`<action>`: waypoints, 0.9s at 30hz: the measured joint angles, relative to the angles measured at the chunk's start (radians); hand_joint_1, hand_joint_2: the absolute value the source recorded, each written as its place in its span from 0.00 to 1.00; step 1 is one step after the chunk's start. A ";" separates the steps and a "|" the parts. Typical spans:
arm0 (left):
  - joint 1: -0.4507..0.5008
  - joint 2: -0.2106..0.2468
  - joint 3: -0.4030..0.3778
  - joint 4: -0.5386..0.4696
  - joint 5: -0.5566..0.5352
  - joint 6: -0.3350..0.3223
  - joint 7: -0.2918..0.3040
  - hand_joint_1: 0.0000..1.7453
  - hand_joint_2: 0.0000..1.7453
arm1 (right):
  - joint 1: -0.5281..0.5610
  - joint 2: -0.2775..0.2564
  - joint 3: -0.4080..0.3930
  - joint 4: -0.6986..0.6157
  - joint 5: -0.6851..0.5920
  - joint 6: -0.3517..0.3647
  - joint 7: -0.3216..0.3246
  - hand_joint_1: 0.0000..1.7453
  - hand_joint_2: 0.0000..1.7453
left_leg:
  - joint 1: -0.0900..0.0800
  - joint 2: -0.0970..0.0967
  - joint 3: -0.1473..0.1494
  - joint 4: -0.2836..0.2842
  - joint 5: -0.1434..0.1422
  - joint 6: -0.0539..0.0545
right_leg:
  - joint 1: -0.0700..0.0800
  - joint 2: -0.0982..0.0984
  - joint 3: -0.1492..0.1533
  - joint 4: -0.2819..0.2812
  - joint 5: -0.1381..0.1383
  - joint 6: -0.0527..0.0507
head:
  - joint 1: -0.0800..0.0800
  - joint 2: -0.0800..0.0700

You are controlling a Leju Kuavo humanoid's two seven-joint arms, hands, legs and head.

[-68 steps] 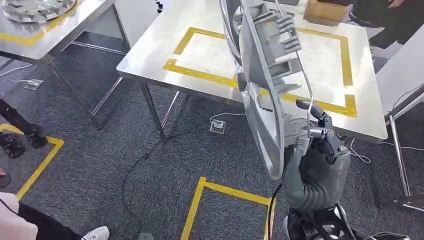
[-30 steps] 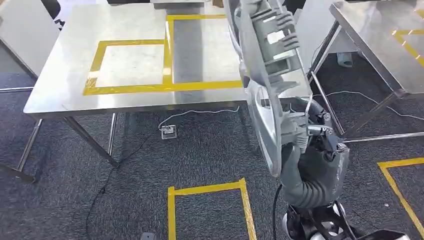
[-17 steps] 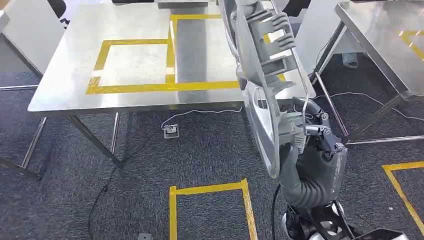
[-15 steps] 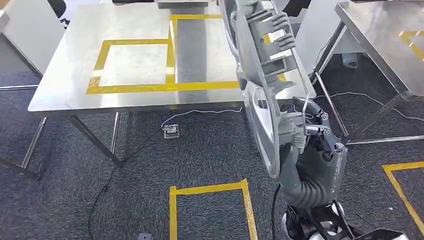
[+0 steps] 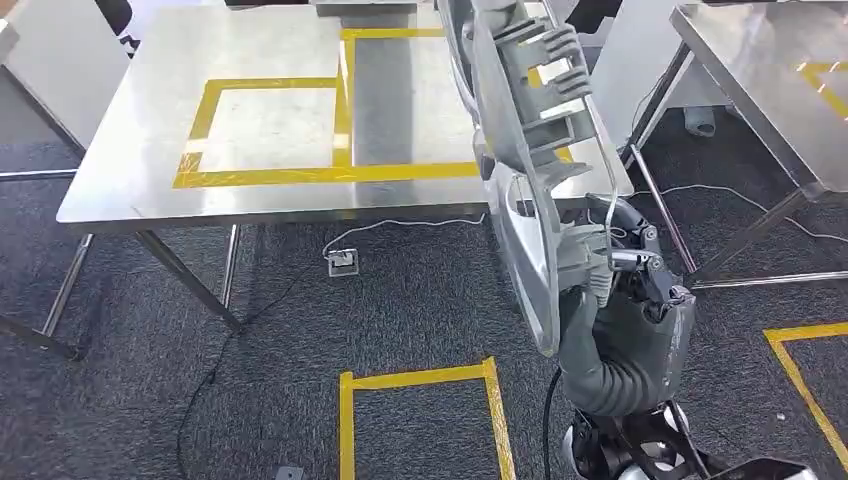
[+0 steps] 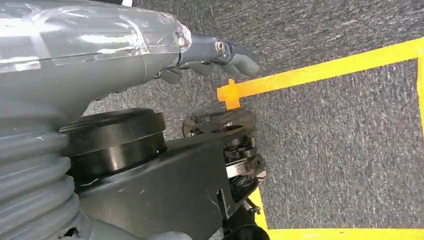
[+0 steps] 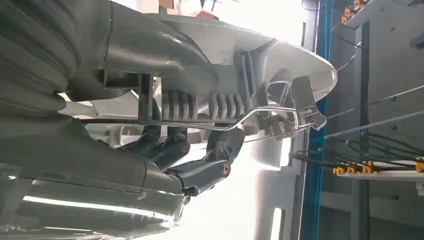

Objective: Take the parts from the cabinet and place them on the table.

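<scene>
The right hand (image 5: 625, 275) is raised in front of the robot's body, its grey ribbed cover bending upward from below in the head view, and it grips the lower edge of a large silver wheel cover (image 5: 530, 160); the cover stands on edge, nearly upright, its ribbed back with clips and a thin wire ring (image 5: 612, 215) turned toward the hand; in the right wrist view the dark fingers (image 7: 200, 172) curl under the wheel cover (image 7: 240, 75) and against the wire ring (image 7: 240, 122), with the thumb laid over the part's rim; the cover is held in the air, above the carpet (image 5: 400, 320) and in front of the near edge of a steel table (image 5: 130, 140) marked with yellow tape squares (image 5: 265, 130); it does not touch the table.

In the left wrist view the left hand (image 6: 215, 57) hangs beside the robot's body above the grey carpet (image 6: 340, 140); its dark fingers are bent loosely inward and hold nothing; whether they are fully closed I cannot tell; a yellow tape line (image 6: 320, 72) runs on the floor just past the fingertips; a second steel table (image 5: 760, 70) stands to the right, well apart from the first.
</scene>
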 joint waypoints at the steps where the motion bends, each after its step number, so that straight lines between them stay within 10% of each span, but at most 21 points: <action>1: 0.000 0.000 0.000 0.000 0.000 0.000 0.001 0.00 1.00 | 0.000 0.000 0.000 0.000 0.000 0.000 0.000 1.00 1.00 | 0.000 0.000 0.000 0.000 0.000 0.000 | 0.000 0.000 0.000 0.000 0.000 0.000 | 0.000 0.000; 11: 0.000 0.000 0.000 0.000 0.000 -0.001 0.006 0.00 1.00 | 0.000 0.000 0.000 0.000 0.000 0.004 0.000 1.00 1.00 | 0.000 0.000 0.000 0.000 0.000 0.000 | 0.000 0.000 0.000 0.000 0.000 0.000 | 0.000 0.000; 15: 0.000 0.001 0.000 0.000 0.000 -0.003 0.010 0.00 1.00 | -0.001 0.000 0.000 -0.002 0.000 0.006 0.000 1.00 1.00 | 0.005 0.000 0.023 -0.034 0.011 0.022 | -0.006 0.004 0.008 -0.010 0.000 0.021 | -0.005 0.000; 20: 0.001 0.005 0.000 0.000 0.000 -0.008 0.012 0.00 1.00 | -0.001 0.000 0.000 0.000 0.000 0.011 -0.003 1.00 1.00 | 0.007 -0.002 0.051 -0.041 -0.001 0.024 | -0.018 0.021 -0.140 0.287 -0.115 0.036 | 0.007 0.000; 22: 0.001 0.006 0.000 0.000 0.003 -0.011 0.012 0.00 1.00 | -0.001 0.000 0.001 0.004 0.001 0.014 -0.003 1.00 1.00 | 0.011 -0.009 0.068 -0.040 -0.013 0.014 | -0.025 0.021 -0.122 0.224 -0.043 0.038 | 0.008 0.000; 24: 0.001 0.008 0.000 0.000 0.005 -0.016 0.013 0.00 1.00 | -0.002 0.003 0.003 0.007 0.005 0.014 -0.003 1.00 1.00 | 0.014 -0.012 0.090 -0.039 -0.030 0.003 | -0.033 0.020 -0.047 0.047 0.066 0.041 | 0.010 0.000; 27: -0.001 0.013 0.001 0.000 0.007 -0.020 0.018 0.00 1.00 | -0.004 0.012 0.008 0.013 0.015 0.009 -0.004 1.00 1.00 | 0.010 -0.012 0.084 -0.037 -0.041 -0.018 | -0.026 0.023 -0.023 0.004 0.029 0.018 | 0.007 0.000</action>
